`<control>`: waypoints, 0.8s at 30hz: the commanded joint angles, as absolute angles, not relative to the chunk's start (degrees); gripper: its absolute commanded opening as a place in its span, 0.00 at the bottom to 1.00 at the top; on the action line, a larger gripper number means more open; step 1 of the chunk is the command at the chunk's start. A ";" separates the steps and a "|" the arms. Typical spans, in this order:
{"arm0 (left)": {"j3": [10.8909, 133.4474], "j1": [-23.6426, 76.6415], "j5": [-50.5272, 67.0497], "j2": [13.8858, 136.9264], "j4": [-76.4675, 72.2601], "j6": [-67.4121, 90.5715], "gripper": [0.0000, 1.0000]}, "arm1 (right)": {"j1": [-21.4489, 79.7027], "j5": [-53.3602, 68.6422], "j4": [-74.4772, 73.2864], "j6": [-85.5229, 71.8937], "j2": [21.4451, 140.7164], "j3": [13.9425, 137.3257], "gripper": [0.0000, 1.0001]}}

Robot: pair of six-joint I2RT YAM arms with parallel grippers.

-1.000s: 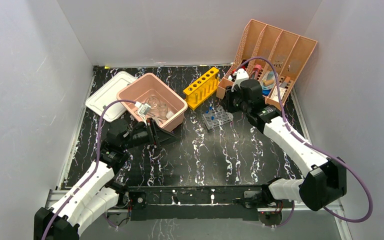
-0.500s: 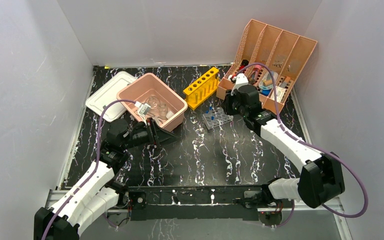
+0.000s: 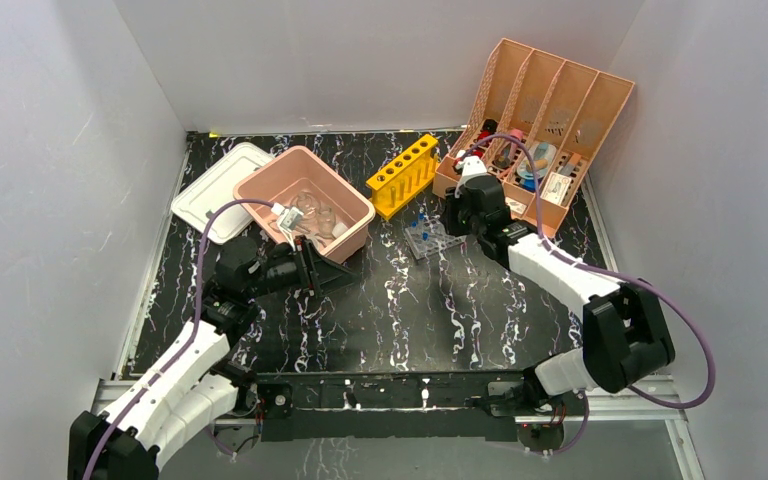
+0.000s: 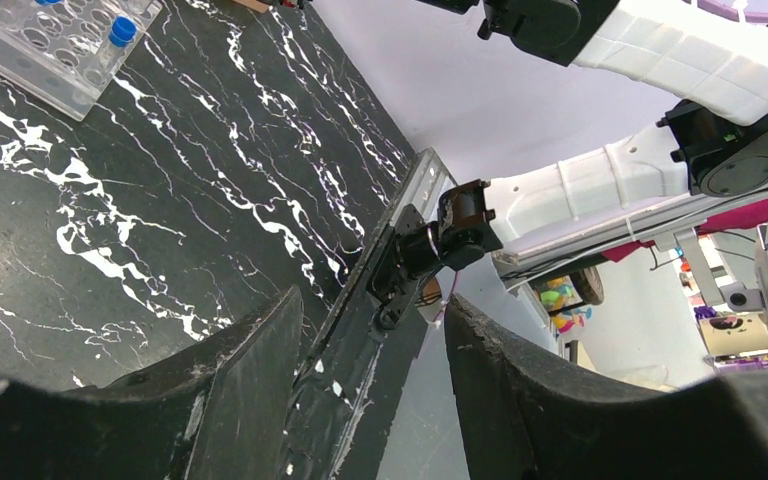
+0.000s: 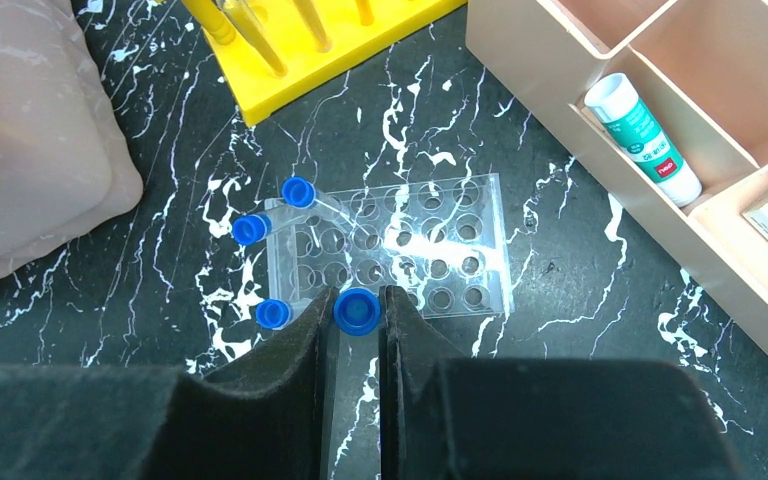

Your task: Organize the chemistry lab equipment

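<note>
Clear glassware (image 3: 312, 212), a round flask and small beakers, lies in the pink tub (image 3: 352, 205). I cannot make out white dishes or wire tongs. My right gripper (image 5: 357, 318) is shut on a blue-capped tube (image 5: 357, 309) and holds it upright over the near edge of the clear tube rack (image 5: 430, 255). In the top view the right gripper (image 3: 457, 213) hangs beside the clear tube rack (image 3: 433, 236). My left gripper (image 3: 335, 275) is open and empty, high over the table just in front of the tub. In the left wrist view the left gripper (image 4: 370, 340) points toward the table's near rail.
Three more blue-capped tubes (image 5: 298, 192) sit at the clear rack's left side. A yellow tube rack (image 3: 402, 175) stands behind it. The peach file organizer (image 3: 545, 120) holds a glue stick (image 5: 640, 135) and other items. A white lid (image 3: 218, 190) lies left of the tub.
My right gripper has moved left and nearer, away from the organizer and over the clear tube rack. The left arm has not moved.
</note>
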State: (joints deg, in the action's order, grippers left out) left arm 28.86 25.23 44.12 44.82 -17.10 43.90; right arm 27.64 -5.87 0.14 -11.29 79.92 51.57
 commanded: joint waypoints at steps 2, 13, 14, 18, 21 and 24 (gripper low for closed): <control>30.06 25.14 45.04 45.43 -17.75 42.98 0.53 | 27.42 -6.62 4.60 -10.24 81.03 50.96 0.15; 29.56 25.14 44.65 45.18 -17.46 42.68 0.53 | 27.38 -6.16 5.54 -10.32 84.86 50.36 0.15; 29.54 25.09 44.70 45.16 -17.71 42.78 0.53 | 27.42 -5.93 5.54 -10.36 85.16 50.35 0.15; 29.44 25.11 44.66 45.17 -17.93 42.74 0.54 | 27.42 -5.70 5.60 -10.46 85.71 50.45 0.15; 29.36 25.11 44.66 45.23 -17.84 42.63 0.54 | 27.42 -5.53 5.58 -10.46 85.99 50.56 0.15; 29.27 25.13 44.65 45.35 -18.00 42.54 0.54 | 27.40 -5.12 5.60 -10.55 86.21 50.61 0.15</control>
State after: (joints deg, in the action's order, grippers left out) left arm 28.86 25.23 44.10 45.78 -17.10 43.40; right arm 27.64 -5.56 2.81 -10.70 85.67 50.06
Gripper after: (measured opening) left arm 0.534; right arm 0.269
